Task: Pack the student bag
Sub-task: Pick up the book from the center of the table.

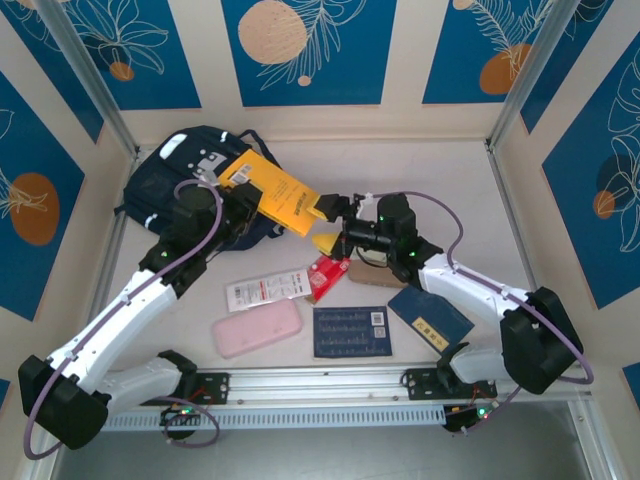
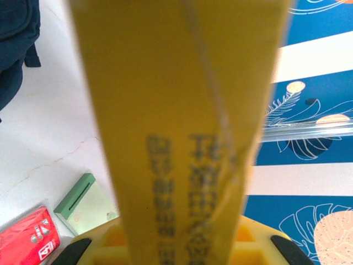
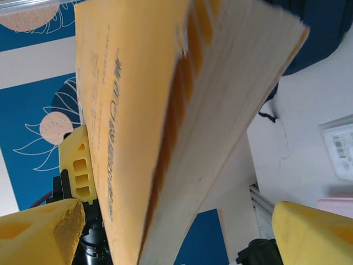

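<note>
The student bag (image 1: 180, 165), navy blue with white patches, lies at the table's far left; its dark fabric edges into the left wrist view (image 2: 16, 44). A thick yellow book (image 1: 275, 190) hangs tilted just right of the bag, with one end over it. My left gripper (image 1: 245, 208) is shut on the book, whose spine (image 2: 182, 127) runs up between the yellow fingers (image 2: 182, 245). My right gripper (image 1: 330, 224) stands open at the book's lower right corner. Its fingertips (image 3: 38, 232) are spread wide either side of the book's page edge (image 3: 220, 110), clear of it (image 3: 176, 232).
On the table in front of the arms lie a pink pencil case (image 1: 257, 328), a white packet (image 1: 265, 290), a red packet (image 1: 328, 275), a blue printed card (image 1: 352, 332), a navy booklet (image 1: 430, 318) and a brown item (image 1: 375, 272). A metal rail (image 1: 320, 385) runs along the near edge.
</note>
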